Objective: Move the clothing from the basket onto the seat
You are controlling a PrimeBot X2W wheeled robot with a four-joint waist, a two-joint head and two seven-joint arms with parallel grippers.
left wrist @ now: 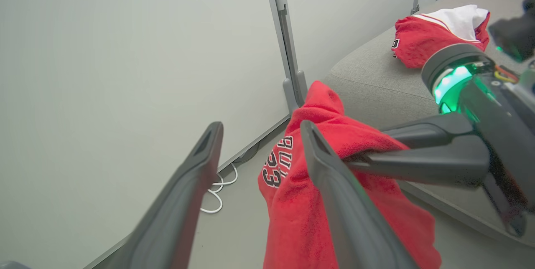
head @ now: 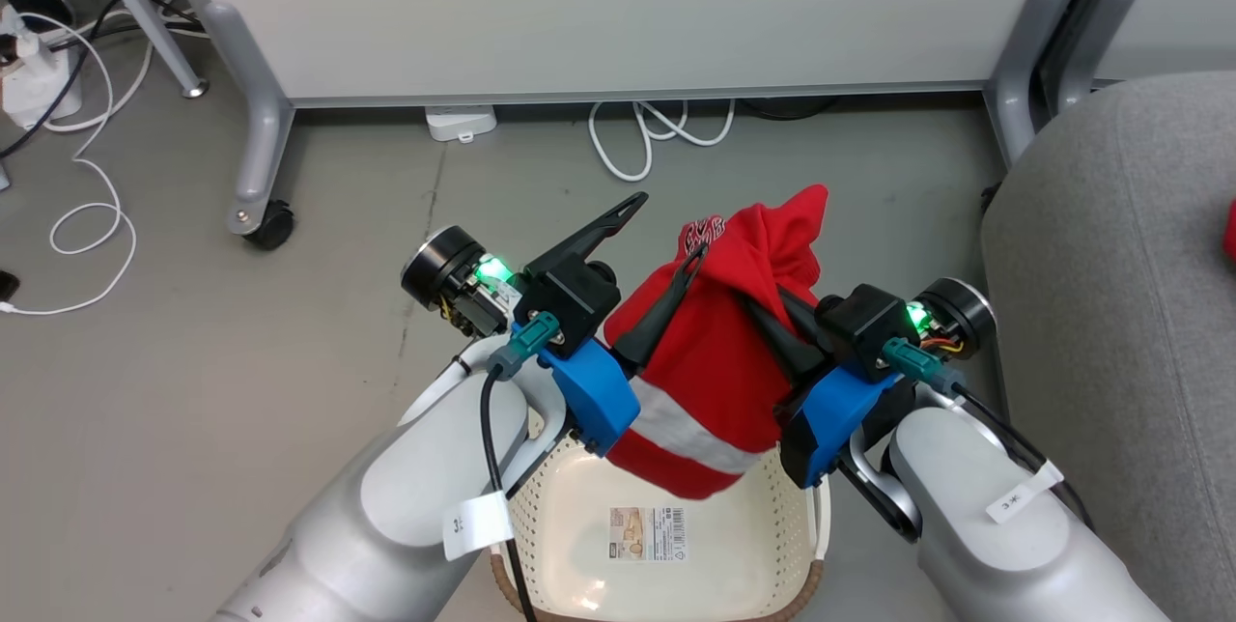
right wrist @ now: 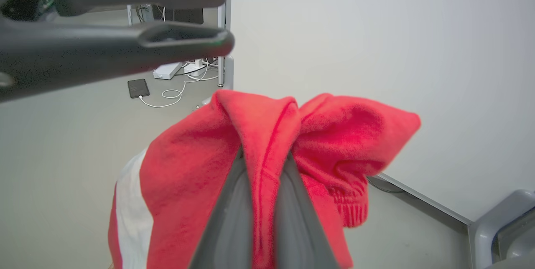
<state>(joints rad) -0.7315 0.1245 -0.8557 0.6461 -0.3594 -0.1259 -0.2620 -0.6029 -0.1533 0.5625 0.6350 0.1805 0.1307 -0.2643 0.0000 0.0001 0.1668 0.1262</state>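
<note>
**Your right hand (right wrist: pixel 264 154) clamps the red jersey (head: pixel 715 352)**

You grip one fold. It hangs bunched above the basket (head: pixel 579 516), white stripe low. Your left hand (left wrist: pixel 261 129) is spread wide beside it. A second jersey (left wrist: pixel 430 37) lies on the seat (left wrist: pixel 376 81).

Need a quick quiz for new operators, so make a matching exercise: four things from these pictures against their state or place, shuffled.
1. left hand
2. right hand
3. basket
4. sofa

a. has the second jersey lying on it
b. shut on the raised jersey
c. open
d. on the floor, below the raised jersey

Pairs: 1-c, 2-b, 3-d, 4-a
</note>
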